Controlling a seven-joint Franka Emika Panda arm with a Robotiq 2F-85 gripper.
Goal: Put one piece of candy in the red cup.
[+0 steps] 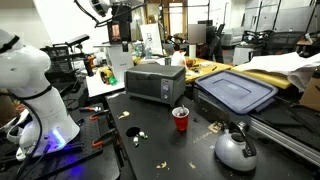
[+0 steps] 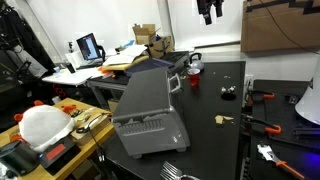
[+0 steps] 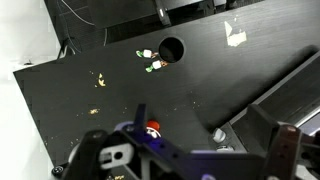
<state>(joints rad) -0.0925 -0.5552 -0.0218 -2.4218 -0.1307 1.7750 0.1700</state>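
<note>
The small red plastic party cup (image 1: 180,119) (image 2: 195,81) stands upright on the black table (image 1: 160,155) (image 2: 215,140). Its long axis is vertical, with the open mouth up and the body tapering down to the base. In the wrist view it appears from above as a small red spot with a pale centre (image 3: 152,128). The cup is empty of any gripper contact and sits in front of the grey box-shaped toaster oven (image 1: 155,82) (image 2: 148,112), near the rounded silver metal kettle (image 1: 236,150) (image 2: 193,64). Small pale and green candy pieces (image 1: 135,132) (image 2: 222,119) (image 3: 152,62) lie scattered on the table, apart from the cup. The black gripper (image 2: 210,14) hangs high above the table, well apart from the cup, with its fingers spread wide and holding nothing. A grey bin with a blue lid (image 1: 235,92) rests at the table edge. The room is a cluttered lab with a white rounded machine (image 1: 25,90), a laptop (image 2: 88,46) and cardboard boxes (image 2: 280,25).
</note>
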